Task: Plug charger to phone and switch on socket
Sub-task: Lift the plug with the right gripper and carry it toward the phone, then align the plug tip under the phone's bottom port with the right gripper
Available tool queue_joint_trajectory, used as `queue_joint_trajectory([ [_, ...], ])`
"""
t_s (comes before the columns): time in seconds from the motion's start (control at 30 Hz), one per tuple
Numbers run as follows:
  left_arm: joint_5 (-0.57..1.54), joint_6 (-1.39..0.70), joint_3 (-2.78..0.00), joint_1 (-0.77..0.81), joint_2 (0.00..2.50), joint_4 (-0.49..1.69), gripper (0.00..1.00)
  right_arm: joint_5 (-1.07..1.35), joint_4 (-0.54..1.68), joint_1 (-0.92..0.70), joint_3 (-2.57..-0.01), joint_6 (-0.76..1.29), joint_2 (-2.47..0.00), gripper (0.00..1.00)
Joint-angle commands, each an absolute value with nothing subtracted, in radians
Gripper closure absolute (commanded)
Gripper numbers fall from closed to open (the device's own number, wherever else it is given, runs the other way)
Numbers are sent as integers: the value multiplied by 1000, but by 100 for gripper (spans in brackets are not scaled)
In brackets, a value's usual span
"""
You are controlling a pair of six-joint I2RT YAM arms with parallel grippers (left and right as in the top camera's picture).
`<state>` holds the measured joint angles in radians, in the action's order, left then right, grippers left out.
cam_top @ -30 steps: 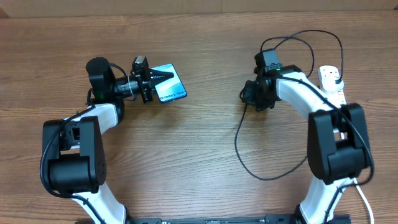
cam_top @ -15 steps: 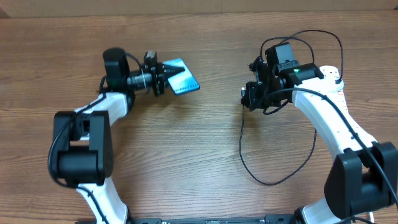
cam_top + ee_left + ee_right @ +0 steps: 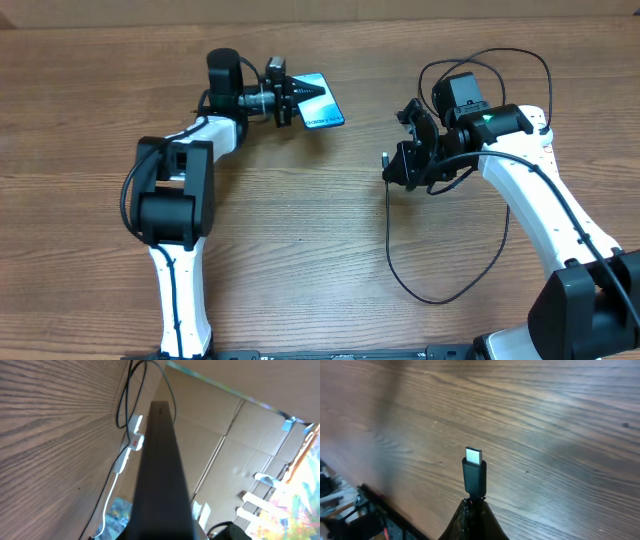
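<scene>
Black connector tip of the charger (image 3: 473, 472) stands clamped in the right tool (image 3: 394, 166), metal end free. We find the phone (image 3: 322, 103) clamped in the left tool (image 3: 297, 95), leftward and slightly farther out, its long axis running roughly toward the connector; both arms must converge.

My left arm (image 3: 176, 172): stretched toward the far edge, wrist rolled sideways.
My left gripper (image 3: 298, 95): fingers clamped on slim blue-screened phone (image 3: 324, 111).
My right arm (image 3: 530, 185): bent inward from the right edge.
My right gripper (image 3: 396, 168): pinching black charger connector (image 3: 473, 471).
</scene>
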<state>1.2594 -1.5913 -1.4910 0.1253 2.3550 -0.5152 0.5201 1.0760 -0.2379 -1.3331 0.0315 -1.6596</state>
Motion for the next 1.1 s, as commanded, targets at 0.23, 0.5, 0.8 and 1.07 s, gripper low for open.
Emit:
queue_joint_trajectory([
  [0.23,1318,-1476,-1541,141,2350,-528,96,608,1002,-402,-1321,68,-1639,97],
  [0.5,1376,-1496,-1541,141,2350,-527,96,675,920,-420,-1320,168,-1659,96],
  [0.8,1413,-1488,-1541,146,2350,-529,96,720,827,-420,-1320,267,-1736,96],
  [1.07,1415,-1465,-1541,146,2350,-529,96,744,739,-418,-1320,327,-1767,96],
])
